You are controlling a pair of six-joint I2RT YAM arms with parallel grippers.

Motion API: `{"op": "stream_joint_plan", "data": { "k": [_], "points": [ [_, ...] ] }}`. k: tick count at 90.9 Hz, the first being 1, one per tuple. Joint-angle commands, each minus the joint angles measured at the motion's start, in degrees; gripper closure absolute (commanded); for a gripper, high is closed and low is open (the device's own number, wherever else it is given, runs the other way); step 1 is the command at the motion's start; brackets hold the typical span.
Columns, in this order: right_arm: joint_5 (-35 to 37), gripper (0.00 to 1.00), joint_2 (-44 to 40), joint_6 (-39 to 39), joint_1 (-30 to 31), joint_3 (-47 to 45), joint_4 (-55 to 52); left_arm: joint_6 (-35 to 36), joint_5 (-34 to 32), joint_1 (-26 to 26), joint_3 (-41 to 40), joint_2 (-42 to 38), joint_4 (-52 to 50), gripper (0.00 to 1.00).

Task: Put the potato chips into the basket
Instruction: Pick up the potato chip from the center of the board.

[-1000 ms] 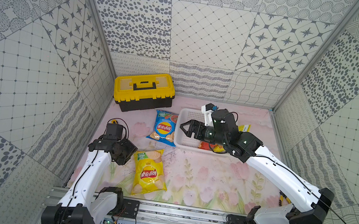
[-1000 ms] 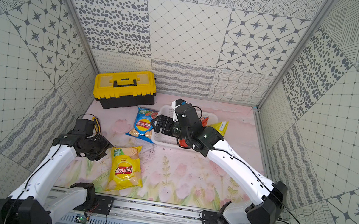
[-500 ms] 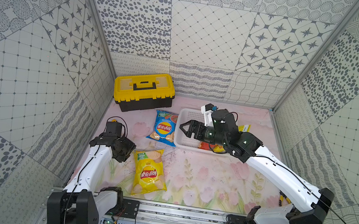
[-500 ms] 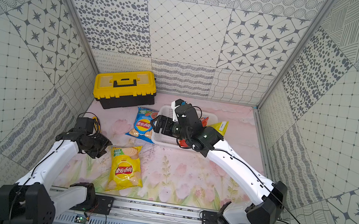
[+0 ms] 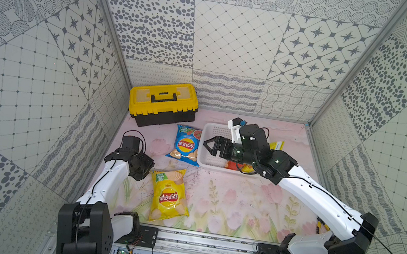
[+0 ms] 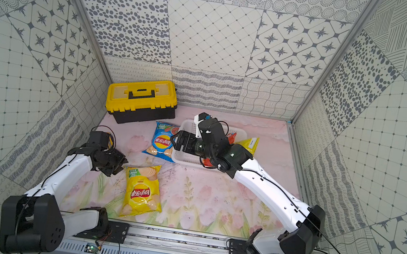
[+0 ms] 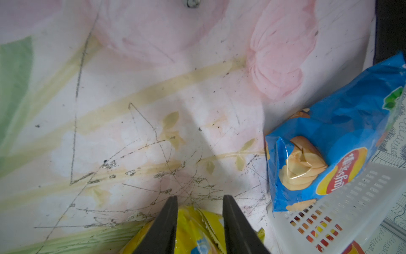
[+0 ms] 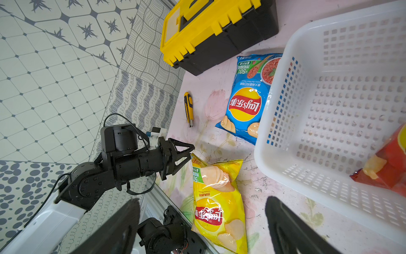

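My left claw (image 7: 200,198) sits low over the tabletop (image 7: 131,88). Its jaws are apart, one finger on either side of the crimped top corner of a yellow chip bag (image 5: 168,196), with a gap showing between them. That bag lies flat, stretching back under this claw. Ahead of its tips the blue bag (image 5: 187,145) lies on the tabletop, against the outside wall of the basket (image 8: 351,99).

My right claw (image 5: 206,147) hangs with its jaws wide apart and nothing between them, above the basket end nearest the blue bag. Behind this claw, under my wrist, the red bag (image 8: 388,169) lies inside the basket. A second yellow bag (image 6: 249,144) shows at the basket's far end; I cannot tell whether it is in or out.
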Motion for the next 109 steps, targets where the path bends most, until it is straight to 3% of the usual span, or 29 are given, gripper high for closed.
{"op": "stream_joint_plan", "data": {
  "k": [1, 40, 57, 68, 89, 109],
  "points": [
    [0.4, 0.06, -0.1, 0.5, 0.0, -0.9, 2.5, 0.0, 1.1, 0.3, -0.8, 1.0, 2.9, 0.62],
    [0.2, 0.06, 0.3, 0.9, 0.0, -1.6, 3.2, -1.0, 2.5, 0.2, -2.3, 2.2, 5.7, 0.73],
    [0.3, 0.06, 0.6, 0.9, 0.1, -1.8, 3.4, -1.0, 2.8, 0.3, -2.5, 1.5, 5.6, 0.86],
    [0.2, 0.06, 0.8, 0.9, 0.0, -1.7, 3.4, -1.1, 3.1, 0.3, -2.8, 0.9, 5.2, 1.0],
    [0.0, 0.06, 0.9, 0.6, 0.0, -1.6, 3.4, -2.3, 5.0, 0.3, -1.6, -3.8, 2.6, 1.0],
    [-1.3, 0.07, 1.1, 0.2, 0.0, -0.6, 3.4, -3.1, 9.2, 0.3, 5.5, -11.7, -4.5, 1.0]
  ]
}}
